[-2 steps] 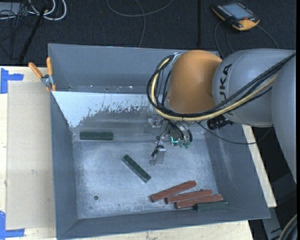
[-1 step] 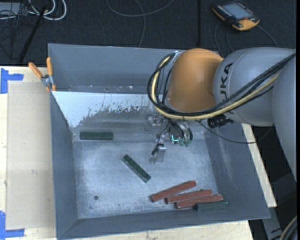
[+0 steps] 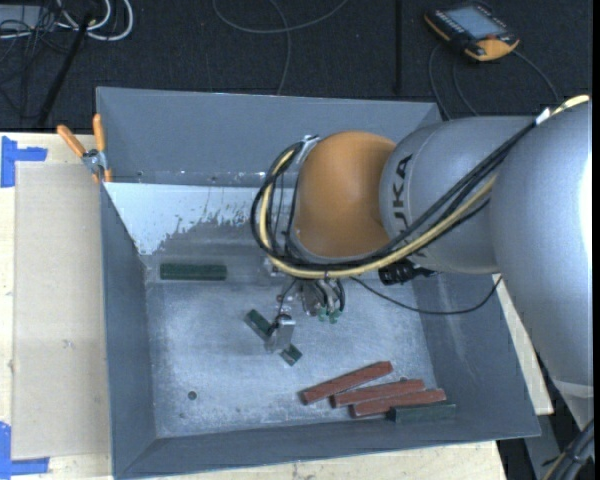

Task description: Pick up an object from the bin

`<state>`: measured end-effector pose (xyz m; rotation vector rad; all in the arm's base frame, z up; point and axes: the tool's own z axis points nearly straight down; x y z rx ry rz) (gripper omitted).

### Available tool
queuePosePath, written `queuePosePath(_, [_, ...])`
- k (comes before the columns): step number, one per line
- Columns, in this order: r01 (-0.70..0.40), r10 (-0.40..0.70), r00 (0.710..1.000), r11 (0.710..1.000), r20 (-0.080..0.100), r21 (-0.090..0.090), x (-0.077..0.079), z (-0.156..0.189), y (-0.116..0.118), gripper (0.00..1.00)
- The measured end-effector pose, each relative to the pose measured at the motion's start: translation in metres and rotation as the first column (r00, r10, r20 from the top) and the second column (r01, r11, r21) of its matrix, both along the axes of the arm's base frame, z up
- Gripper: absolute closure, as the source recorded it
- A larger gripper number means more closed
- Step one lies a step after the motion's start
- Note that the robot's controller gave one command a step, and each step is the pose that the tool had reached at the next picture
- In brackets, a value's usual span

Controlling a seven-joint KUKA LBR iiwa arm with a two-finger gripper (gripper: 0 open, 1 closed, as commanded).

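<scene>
Tool: the tool [image 3: 283,330] hangs low over the middle of the bin floor, under the arm's orange cover [image 3: 342,196]. I cannot tell whether it is spread or pressed together, because from this angle its tip is a small dark tangle.
Thing at the tool: a dark green bar [image 3: 257,320] lies aslant on the floor. One end shows to the tool's left and another dark end just below the tool. The two ends line up, so I judge them one bar crossed at its middle, though they could be two short pieces.
Contact: tool and bar touch or nearly touch, and no hold can be made out.
Handling: probably stiff, light, narrow and flat-sided. It is best taken across its short width near the middle so it does not tip. A nudge could make it slide on the metal floor.
Farther left: a second green bar [image 3: 192,271] lies at the foot of the back slope, well apart from the tool.
Front right: reddish-brown sticks [image 3: 345,383] lie side by side, with a dark strip [image 3: 420,414] against them near the front wall.
Bin: the grey metal bin [image 3: 125,348] has a mostly bare floor.
Progress: early, by my judgement; nothing looks lifted yet.
</scene>
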<state>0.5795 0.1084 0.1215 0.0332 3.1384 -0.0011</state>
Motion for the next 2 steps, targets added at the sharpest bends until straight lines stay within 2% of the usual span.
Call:
queuePosePath(1, [0.100, -0.100, 0.995, 0.995, -0.001, 0.001, 0.0392, -0.0515, -0.0569, 1.00])
queuePosePath(2, [0.101, -0.101, 0.995, 0.995, -0.002, 0.001, 0.0391, -0.0517, -0.0568, 0.00])
